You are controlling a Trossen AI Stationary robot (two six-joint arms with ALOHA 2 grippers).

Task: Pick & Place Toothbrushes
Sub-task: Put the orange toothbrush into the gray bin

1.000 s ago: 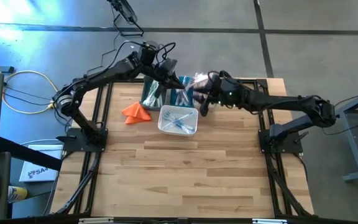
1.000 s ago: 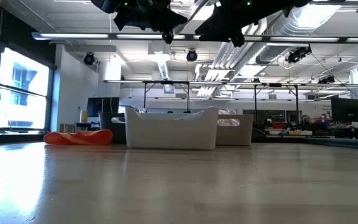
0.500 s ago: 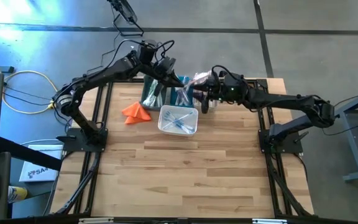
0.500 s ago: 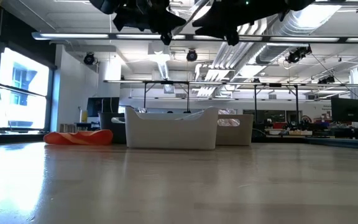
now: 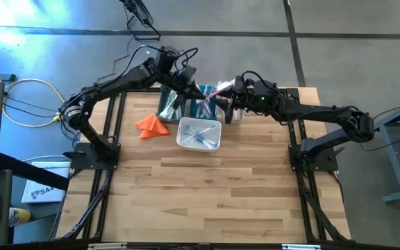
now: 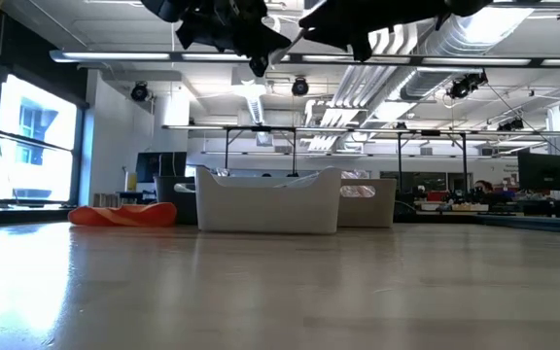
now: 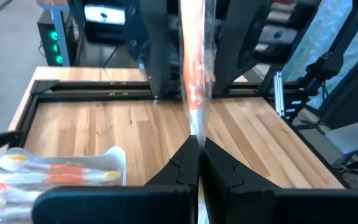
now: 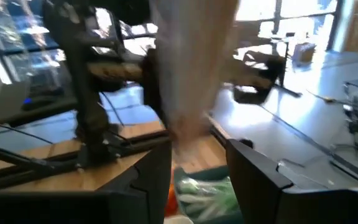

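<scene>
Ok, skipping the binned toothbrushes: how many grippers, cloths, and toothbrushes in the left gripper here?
Grippers: 2 (left gripper, right gripper)
Orange folded cloth: 1
Orange wrapped toothbrush, pinched in the shut left gripper: 1
Total: 4

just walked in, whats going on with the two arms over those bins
Both arms are raised over the bins at the table's far edge. The left gripper is shut on a wrapped orange toothbrush, holding it up. The right gripper is open around what looks like a wrapped toothbrush. A white bin nearer the middle holds more toothbrushes.
</scene>
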